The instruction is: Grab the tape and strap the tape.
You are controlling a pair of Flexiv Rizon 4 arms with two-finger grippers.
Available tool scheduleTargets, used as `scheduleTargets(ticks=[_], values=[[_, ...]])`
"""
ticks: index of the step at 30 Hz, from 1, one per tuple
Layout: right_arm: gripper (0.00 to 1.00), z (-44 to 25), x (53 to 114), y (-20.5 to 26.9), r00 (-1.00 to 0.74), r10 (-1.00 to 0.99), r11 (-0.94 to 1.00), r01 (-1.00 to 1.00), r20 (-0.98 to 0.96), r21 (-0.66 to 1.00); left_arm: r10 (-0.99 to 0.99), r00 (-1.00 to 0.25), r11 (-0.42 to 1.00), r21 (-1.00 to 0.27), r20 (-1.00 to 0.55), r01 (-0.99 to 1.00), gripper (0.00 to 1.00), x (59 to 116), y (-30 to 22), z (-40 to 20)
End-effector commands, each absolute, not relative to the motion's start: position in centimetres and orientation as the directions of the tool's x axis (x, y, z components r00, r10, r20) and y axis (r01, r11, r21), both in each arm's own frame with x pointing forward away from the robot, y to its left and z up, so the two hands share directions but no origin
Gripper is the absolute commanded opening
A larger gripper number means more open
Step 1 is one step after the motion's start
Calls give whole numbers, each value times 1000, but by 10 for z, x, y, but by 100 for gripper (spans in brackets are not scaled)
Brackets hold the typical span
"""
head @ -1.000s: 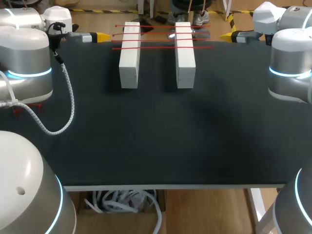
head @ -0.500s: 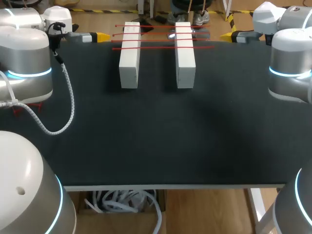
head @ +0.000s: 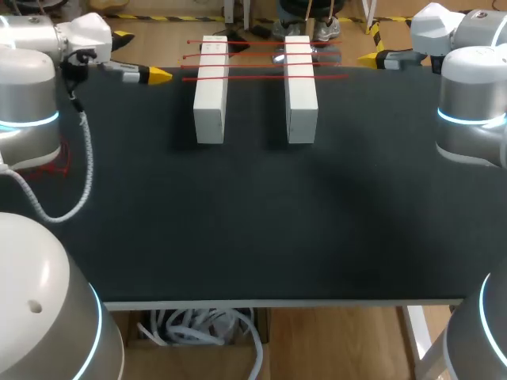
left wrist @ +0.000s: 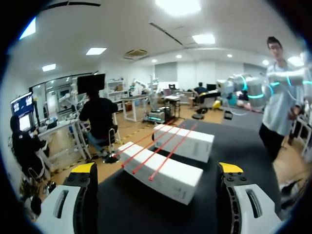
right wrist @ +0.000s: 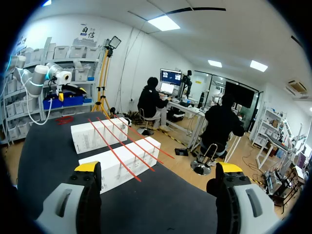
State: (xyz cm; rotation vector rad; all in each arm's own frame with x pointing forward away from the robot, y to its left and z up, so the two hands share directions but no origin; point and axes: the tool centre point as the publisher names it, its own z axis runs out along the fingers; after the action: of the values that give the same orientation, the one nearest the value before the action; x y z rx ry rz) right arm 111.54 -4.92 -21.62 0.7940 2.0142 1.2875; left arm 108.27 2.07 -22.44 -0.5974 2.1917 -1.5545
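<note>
Two long white blocks (head: 210,87) (head: 301,87) lie side by side at the table's far edge. Several thin red straps (head: 261,66) lie loosely across both. My left gripper (head: 149,74) hangs open to the left of the blocks, pointing at them, apart from them. In the left wrist view the blocks (left wrist: 161,173) with the straps (left wrist: 163,148) lie just ahead of the open left gripper (left wrist: 157,169). My right gripper (head: 371,58) is open to the right of the blocks. In its wrist view the right gripper (right wrist: 158,168) holds nothing, with blocks (right wrist: 122,163) and straps (right wrist: 122,141) ahead.
The black table top (head: 261,214) stretches bare from the blocks to its front edge (head: 277,302). A white coiled cable (head: 79,174) hangs from my left arm over the table's left side. My left arm (right wrist: 44,73) shows beyond the blocks in the right wrist view.
My left arm has swung: its wrist turned and its gripper moved a little nearer and now slants toward the blocks. The right arm, blocks and straps have not moved.
</note>
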Motion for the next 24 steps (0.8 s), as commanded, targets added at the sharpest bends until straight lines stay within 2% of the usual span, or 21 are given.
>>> scheduleTargets(ticks=[1,24], values=[[100,-216,1115,-50,-633,755,345,158,-174,925,-402,-914,296,-953,-60,-68,100,1095,26,-237],[100,-216,1115,-50,-633,755,345,158,-174,925,-241,-964,215,-975,-110,58,100,1118,12,-289]])
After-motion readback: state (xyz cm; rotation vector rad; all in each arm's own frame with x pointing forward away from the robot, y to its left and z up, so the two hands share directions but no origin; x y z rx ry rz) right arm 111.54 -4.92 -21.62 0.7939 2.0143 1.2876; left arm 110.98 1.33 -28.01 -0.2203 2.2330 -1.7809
